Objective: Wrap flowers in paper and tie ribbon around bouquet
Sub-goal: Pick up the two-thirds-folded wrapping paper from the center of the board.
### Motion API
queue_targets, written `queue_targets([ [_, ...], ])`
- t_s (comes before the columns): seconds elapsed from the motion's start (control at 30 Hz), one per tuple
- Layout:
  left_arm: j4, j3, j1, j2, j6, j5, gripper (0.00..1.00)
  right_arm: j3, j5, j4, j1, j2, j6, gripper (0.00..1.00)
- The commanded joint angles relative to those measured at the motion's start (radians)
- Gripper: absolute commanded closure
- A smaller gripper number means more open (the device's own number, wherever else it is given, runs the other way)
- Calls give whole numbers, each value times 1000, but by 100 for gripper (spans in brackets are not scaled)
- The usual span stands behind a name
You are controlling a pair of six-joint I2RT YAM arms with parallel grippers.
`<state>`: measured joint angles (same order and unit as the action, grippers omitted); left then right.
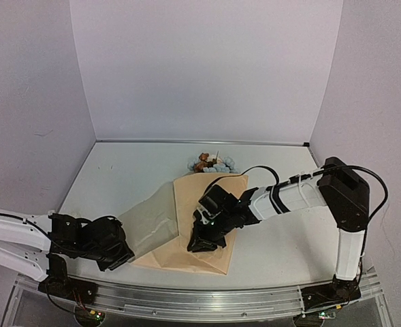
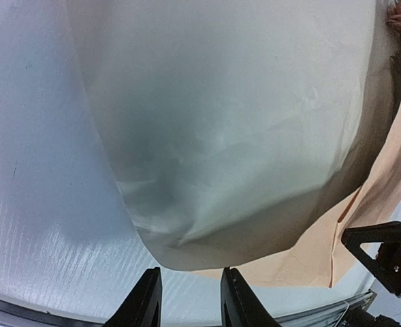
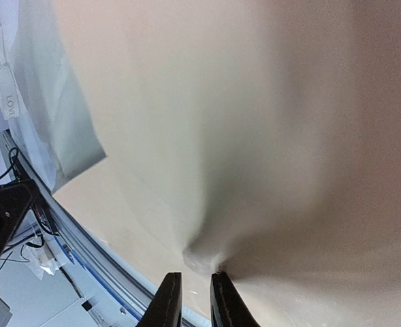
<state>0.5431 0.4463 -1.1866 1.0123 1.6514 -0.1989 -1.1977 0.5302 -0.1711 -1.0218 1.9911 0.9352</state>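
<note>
Paper: the tan sheet (image 1: 190,194) is lying across the bench (image 1: 118,170), with its left part showing as a pale flap (image 1: 149,218).
Flowers: the blooms (image 1: 212,163) are poking out past the paper's far end, and the stems are hiding under it.
Left pincer (image 2: 191,276): it is hovering at the paper's near left edge. Its fingers are standing apart with nothing between them, and the flap's corner is lying just ahead of the tips.
Right pincer (image 3: 194,276): it is sitting narrow on the paper's near middle, with its tips meeting a pucker and seemingly nipping it.
Ribbon: nothing is circling the paper. A white printed strip (image 3: 3,88) beyond the paper's left flap may be it, but it is too unclear to tell.
Progress: the wrapping is looking partly underway, with one side turned and no closed cone showing. Finishing the roll and all the tying are probably still waiting.
</note>
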Motion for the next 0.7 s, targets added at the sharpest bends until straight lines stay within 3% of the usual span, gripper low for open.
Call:
queue_targets([
  [0.0, -76, -31, -5, 15, 131, 1, 69, -62, 5, -17, -3, 33, -10, 84],
  [0.47, -90, -38, -10, 116, 171, -21, 75, -115, 8, -22, -3, 108, 3, 84],
  [0.67, -100, -29, -10, 146, 149, -42, 84, -126, 12, -22, -4, 116, 10, 84],
])
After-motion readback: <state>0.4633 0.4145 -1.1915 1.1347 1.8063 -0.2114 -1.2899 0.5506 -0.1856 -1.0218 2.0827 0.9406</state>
